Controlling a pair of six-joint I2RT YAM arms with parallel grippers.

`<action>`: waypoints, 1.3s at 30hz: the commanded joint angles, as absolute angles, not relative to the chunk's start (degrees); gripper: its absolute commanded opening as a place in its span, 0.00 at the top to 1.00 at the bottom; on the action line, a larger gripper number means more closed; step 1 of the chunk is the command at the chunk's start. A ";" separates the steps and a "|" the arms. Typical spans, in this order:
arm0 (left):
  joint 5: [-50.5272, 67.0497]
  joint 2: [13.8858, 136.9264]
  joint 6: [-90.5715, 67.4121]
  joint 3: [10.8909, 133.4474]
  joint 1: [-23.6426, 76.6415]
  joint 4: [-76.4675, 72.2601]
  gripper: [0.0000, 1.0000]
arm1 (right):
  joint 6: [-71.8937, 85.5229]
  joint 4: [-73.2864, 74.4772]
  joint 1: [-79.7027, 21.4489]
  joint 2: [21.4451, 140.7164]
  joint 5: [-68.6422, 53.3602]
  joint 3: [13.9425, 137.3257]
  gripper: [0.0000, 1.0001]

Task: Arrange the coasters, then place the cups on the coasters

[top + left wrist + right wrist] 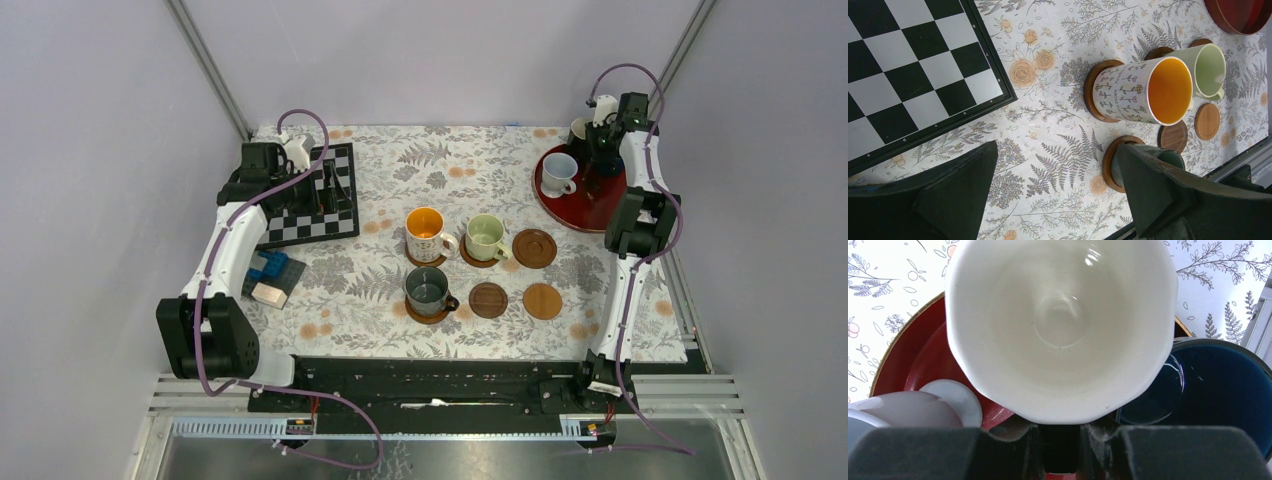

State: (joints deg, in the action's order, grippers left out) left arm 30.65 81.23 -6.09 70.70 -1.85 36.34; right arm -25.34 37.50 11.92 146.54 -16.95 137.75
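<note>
Floral-clothed counter (440,160) — overhead, the right gripper's (1060,445) hold is unclear; its wrist view shows it clamped on the dark handle of a cream-inside ceramic mug (1058,325) at the round red tray (908,355). The left gripper (1055,147) gapes wide.

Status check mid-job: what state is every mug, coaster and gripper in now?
Orange-inside mug: upright on coaster.
Pale green mug: upright on coaster.
Grey-green mug: upright on coaster.
Three spare coasters: bare.
Black mug: at red tray, handle gripped.
Navy mug: upright beside it.
Pale blue-white mug: upright on tray.
Right gripper: shut on handle.
Left gripper: open, empty.
</note>
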 commanded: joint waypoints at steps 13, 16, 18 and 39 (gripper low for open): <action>31.38 81.39 -6.33 73.12 -2.03 34.63 0.01 | -24.09 33.53 10.94 137.85 -21.44 135.95 1.00; 31.19 81.45 -6.24 73.12 -2.05 34.63 0.01 | -23.60 34.11 10.90 136.41 -22.27 137.48 1.00; 31.10 81.52 -6.16 73.13 -2.04 34.63 0.01 | -23.56 35.56 10.91 135.86 -22.92 139.71 1.00; 33.18 81.08 -7.12 73.44 -2.03 33.66 0.01 | -31.38 56.93 10.81 118.00 -35.70 142.37 1.00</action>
State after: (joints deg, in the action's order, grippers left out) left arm 31.05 81.60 -6.50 70.78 -1.85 36.27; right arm -27.07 50.74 11.51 127.70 -28.32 140.07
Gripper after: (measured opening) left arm 0.989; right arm 0.257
